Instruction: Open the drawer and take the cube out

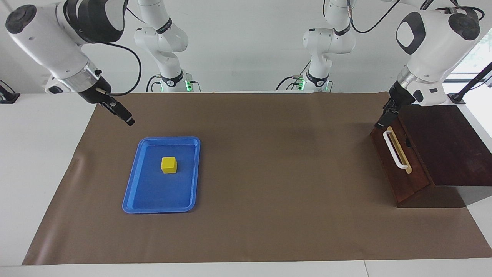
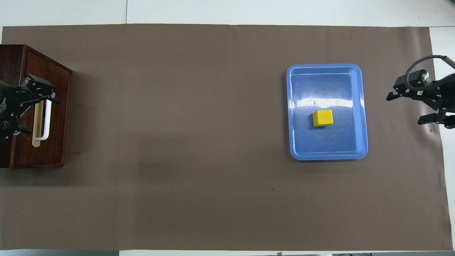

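Already the cube (image 1: 168, 164) sits in the blue tray (image 2: 359, 106) — drawer (image 1: 398, 161) closed, both hands — left (image 1: 385, 115), right (image 2: 405, 108) — spread open.

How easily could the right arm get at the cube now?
Probably easily: the cube sits uncovered in the open blue tray, and the right gripper hangs open beside the tray with nothing between them.

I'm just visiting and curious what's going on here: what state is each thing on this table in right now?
drawer: shut.
cube: lying in the blue tray, untouched.
left gripper: open, over the drawer's white handle.
right gripper: open, empty, raised near the tray at the right arm's end.
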{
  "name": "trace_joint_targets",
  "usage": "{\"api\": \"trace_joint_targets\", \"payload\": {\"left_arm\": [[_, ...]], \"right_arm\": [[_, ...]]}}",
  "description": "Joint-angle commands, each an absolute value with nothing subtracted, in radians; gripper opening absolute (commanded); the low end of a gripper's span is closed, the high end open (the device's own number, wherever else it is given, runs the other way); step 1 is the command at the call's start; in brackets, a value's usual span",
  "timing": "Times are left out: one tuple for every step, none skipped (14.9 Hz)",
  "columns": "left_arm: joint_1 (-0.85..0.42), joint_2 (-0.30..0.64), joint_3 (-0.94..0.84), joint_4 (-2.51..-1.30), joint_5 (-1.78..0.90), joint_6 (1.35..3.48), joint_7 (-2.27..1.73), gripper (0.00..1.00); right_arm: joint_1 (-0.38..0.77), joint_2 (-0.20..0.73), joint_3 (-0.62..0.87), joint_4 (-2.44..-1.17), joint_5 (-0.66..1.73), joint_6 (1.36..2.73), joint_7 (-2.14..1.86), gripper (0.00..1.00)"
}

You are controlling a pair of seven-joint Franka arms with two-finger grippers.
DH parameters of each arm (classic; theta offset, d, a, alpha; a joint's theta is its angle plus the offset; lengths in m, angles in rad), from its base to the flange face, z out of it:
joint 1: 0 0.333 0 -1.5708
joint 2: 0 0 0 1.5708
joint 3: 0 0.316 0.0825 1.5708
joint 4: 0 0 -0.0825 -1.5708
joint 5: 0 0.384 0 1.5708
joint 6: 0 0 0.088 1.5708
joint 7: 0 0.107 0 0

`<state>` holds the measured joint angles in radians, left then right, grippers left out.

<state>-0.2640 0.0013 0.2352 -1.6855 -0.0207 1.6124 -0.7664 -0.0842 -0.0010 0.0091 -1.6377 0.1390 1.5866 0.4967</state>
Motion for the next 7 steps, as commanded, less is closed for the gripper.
{"api": "trace_joint_targets", "payload": {"left_arm": [[-0.209,-0.023,0.186,-1.704,-0.020,1.577,-0.538,1.00],[-0.130,-0.021,0.105,-1.700,-0.029,1.577,-0.472,1.00],[-0.086,-0.020,0.041,-1.695,-0.029,1.571,-0.424,1.00],[-0.071,-0.021,0.008,-1.695,-0.029,1.566,-0.402,1.00],[-0.068,-0.023,0.002,-1.701,-0.029,1.562,-0.385,1.00],[-0.058,-0.023,-0.012,-1.698,-0.029,1.554,-0.338,1.00],[-0.032,-0.020,-0.030,-1.691,-0.028,1.530,-0.272,1.00]], "right_arm": [[-0.061,-0.054,0.015,-1.655,0.092,1.554,0.330,1.00],[-0.049,-0.060,0.017,-1.666,0.083,1.555,0.290,1.00],[-0.043,-0.064,0.017,-1.672,0.066,1.554,0.247,1.00],[-0.041,-0.064,0.017,-1.672,0.055,1.554,0.198,1.00],[-0.041,-0.064,0.017,-1.672,0.054,1.555,0.143,1.00],[-0.043,-0.064,0.017,-1.672,0.049,1.558,0.085,1.00],[-0.044,-0.063,0.015,-1.672,0.046,1.565,0.028,1.00]]}}
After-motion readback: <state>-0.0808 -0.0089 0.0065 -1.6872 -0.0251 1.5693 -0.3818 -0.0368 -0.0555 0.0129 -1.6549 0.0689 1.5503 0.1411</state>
